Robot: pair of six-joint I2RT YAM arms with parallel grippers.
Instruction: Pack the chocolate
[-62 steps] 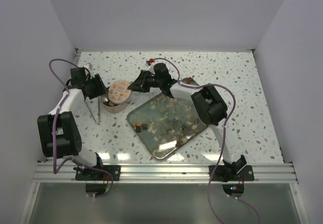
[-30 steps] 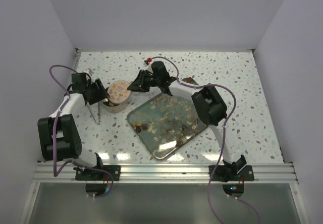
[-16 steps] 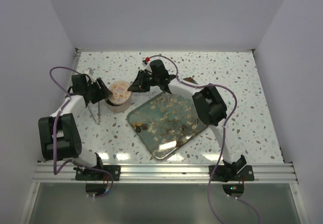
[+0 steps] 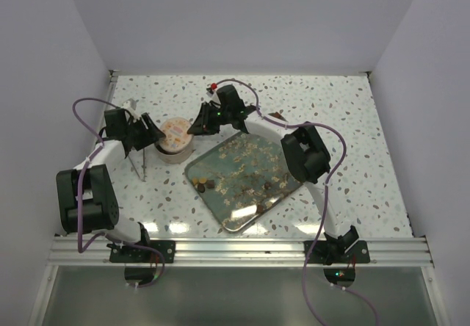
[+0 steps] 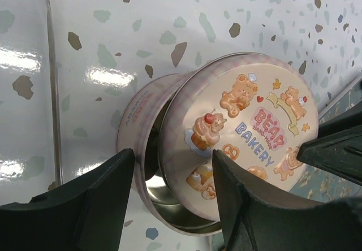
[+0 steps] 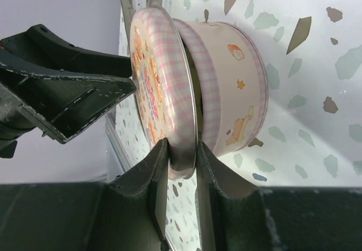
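From above, chocolate [image 4: 205, 186] lies scattered on a tray [image 4: 242, 219] just near-right of the right gripper [image 4: 197, 126]. The left wrist view shows the left gripper [image 5: 169, 160] spread open about a tin [image 5: 138, 121] whose tilted lid [image 5: 249, 132] reads "BEAR BAKERY". The right wrist view shows the right gripper pinching that lid's rim.

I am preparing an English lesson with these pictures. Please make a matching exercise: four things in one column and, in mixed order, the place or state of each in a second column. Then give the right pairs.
Column 1
1. lid
2. tin
3. tray
4. left gripper

Column 2
A. holds scattered chocolate pieces
B. open, close to the tin
C. tilted, pinched at its rim by the right gripper
D. partly uncovered, under the tilted lid

Pairs: 1-C, 2-D, 3-A, 4-B
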